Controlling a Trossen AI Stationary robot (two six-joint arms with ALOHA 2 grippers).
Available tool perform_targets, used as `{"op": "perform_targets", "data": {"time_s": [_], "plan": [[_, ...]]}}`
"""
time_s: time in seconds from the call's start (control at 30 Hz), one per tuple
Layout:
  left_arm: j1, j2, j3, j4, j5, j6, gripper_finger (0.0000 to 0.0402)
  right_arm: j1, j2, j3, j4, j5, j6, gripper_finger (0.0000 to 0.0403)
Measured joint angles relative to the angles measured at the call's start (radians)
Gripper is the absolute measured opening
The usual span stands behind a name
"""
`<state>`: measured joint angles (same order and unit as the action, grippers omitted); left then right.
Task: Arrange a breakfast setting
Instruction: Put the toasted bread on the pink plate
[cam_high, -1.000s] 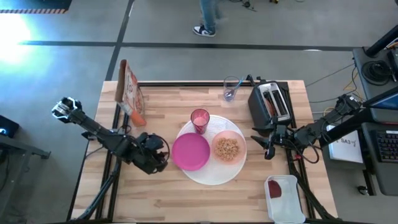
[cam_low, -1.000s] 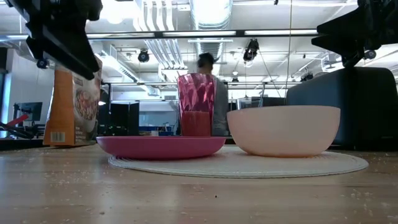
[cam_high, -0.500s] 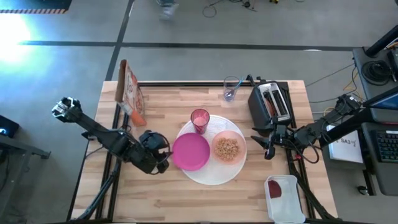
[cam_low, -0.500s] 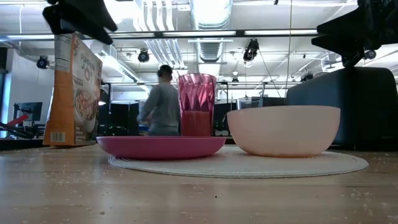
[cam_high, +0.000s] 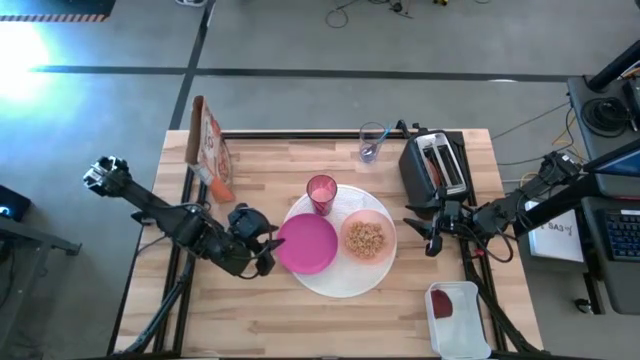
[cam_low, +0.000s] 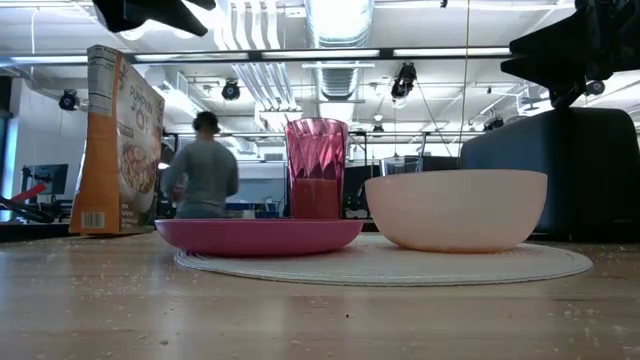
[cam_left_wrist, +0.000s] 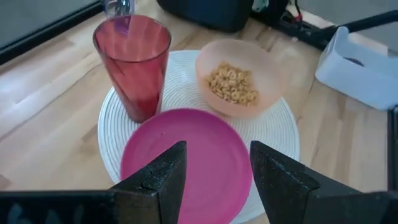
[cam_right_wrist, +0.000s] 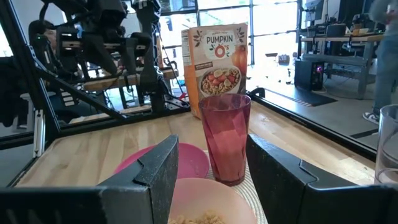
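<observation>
A large white placemat (cam_high: 345, 282) lies at the table's middle. On its left part rests a magenta plate (cam_high: 306, 243), on its right part a peach bowl (cam_high: 367, 238) with cereal, and on its far edge stands a pink cup (cam_high: 321, 193). My left gripper (cam_high: 266, 247) hovers open just left of the magenta plate (cam_left_wrist: 186, 155), touching nothing. My right gripper (cam_high: 430, 236) hangs open right of the bowl, empty. A clear glass (cam_high: 372, 142) at the far edge holds a bluish thing; I cannot tell whether it is the spoon.
A cereal box (cam_high: 208, 150) stands at the far left. A black toaster (cam_high: 437, 165) stands at the far right. A white tub (cam_high: 457, 312) sits at the near right corner. Bare wood lies along the near edge. A person walks in the room behind (cam_low: 203, 170).
My left gripper has gone up and toward the table's right edge, closer to the magenta plate. The placemat, plate, bowl and cup have kept still. A person has walked across the room behind the table.
</observation>
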<state>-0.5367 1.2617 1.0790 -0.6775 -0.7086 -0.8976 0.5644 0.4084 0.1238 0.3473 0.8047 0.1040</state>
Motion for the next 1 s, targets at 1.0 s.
{"op": "perform_targets", "data": {"time_s": [1.0], "plan": [[-0.043, 0.253, 0.240, -0.169, 0.036, 0.067, 0.0160, 0.000, 0.000, 0.000, 0.040, 0.000, -0.037, 0.0178]]}}
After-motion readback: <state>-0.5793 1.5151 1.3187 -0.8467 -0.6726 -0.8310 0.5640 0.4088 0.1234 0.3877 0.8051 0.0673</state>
